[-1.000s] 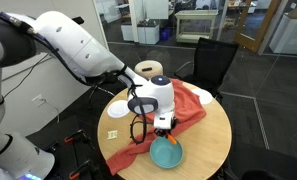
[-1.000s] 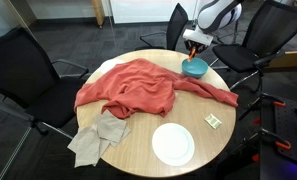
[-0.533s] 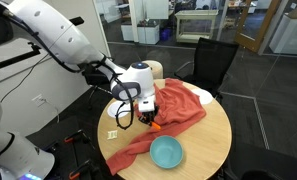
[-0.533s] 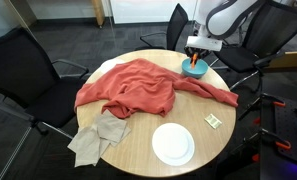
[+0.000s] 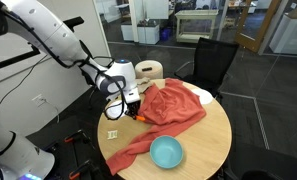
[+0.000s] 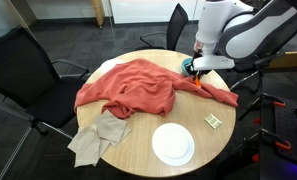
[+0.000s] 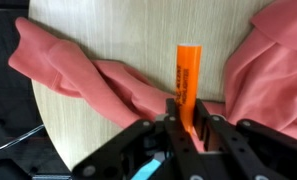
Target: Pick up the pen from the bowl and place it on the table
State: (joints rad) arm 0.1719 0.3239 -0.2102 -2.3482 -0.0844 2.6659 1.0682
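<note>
The gripper (image 7: 188, 122) pinches one end of the orange pen (image 7: 186, 70) above the table (image 7: 118, 30), beside the red cloth (image 7: 83, 72), well apart from the bowl (image 5: 166, 152).

one pen (image 7: 186, 85), one bowl (image 5: 167, 152), two plates (image 6: 173, 143), two cloths (image 6: 133, 88)

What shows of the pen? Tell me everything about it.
The pen is a short, smooth orange stick, plastic by its look, with a blunt flat end. The gripper is shut on its lower part, hiding that end. In the wrist view it points straight out from the gripper, over the red cloth and bare table. Whether it touches either cannot be told.
</note>
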